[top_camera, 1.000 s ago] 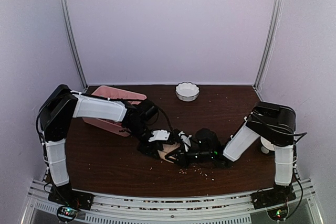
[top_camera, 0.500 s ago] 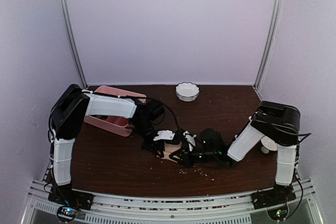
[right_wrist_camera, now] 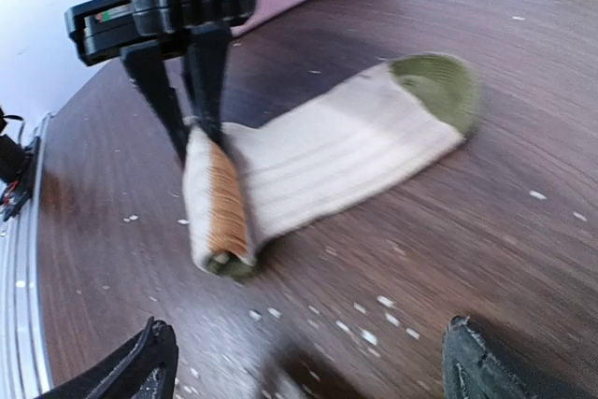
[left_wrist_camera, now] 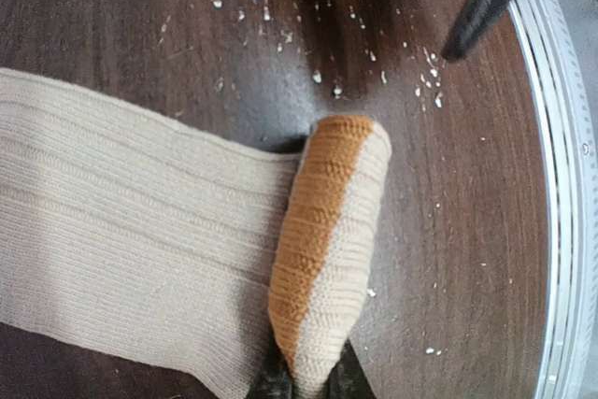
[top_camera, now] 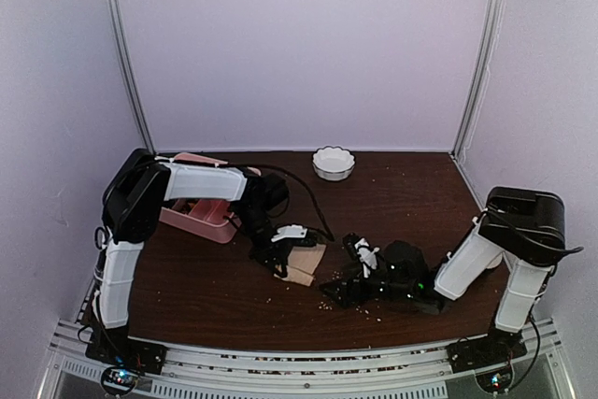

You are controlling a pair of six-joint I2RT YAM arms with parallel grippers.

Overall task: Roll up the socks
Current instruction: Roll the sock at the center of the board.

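Tray, pink, far left toward back of table, partly under left arm. Left gripper low near table centre, jaws clamped on the rolled end of the socks. Left wrist view: both fingertips pinch the roll from either side. Roll is short and fat, 1 orange-brown knit band across beige; cannot tell whether that band is a 2nd sock. Remaining beige ribbed length lies flat on the wood, unrolled, ending in an olive-dark toe. White scalloped bowl at back edge, well apart from socks. Right gripper just right of socks, not touching them, jaws spread wide, holding nothing. Pale crumbs scattered on table around the roll.
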